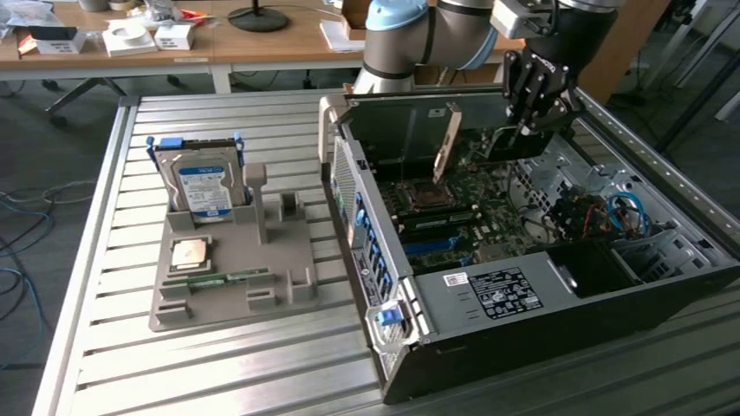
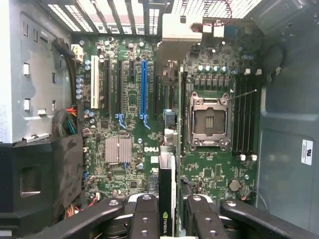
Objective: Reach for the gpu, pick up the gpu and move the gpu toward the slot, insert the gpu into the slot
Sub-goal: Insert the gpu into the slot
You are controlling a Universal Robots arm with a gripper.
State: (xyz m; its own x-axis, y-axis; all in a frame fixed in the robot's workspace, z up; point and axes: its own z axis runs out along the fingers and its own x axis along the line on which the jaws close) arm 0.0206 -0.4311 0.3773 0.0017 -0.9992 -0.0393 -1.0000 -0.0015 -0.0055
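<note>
**Item:** thin dark rectangular circuit card with a pale metal end bracket, the gpu.

**Position:** we record it clamped edge-on between the fingers of the black pincer. It hangs above the green motherboard inside the open black computer case on the slatted metal worktop.

**Progress:** pick-up done, we judge; seating in the long narrow black plastic slot not yet.

**Legible:** we read an NVIDIA emblem on the card edge and "DELL" on the board.

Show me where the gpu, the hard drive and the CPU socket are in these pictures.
gpu (image 2: 166,186): wrist view, on the card's dark edge facing the camera.
hard drive (image 1: 206,186): exterior view, on its blue label.
CPU socket (image 2: 209,121): wrist view, on its middle.
</note>
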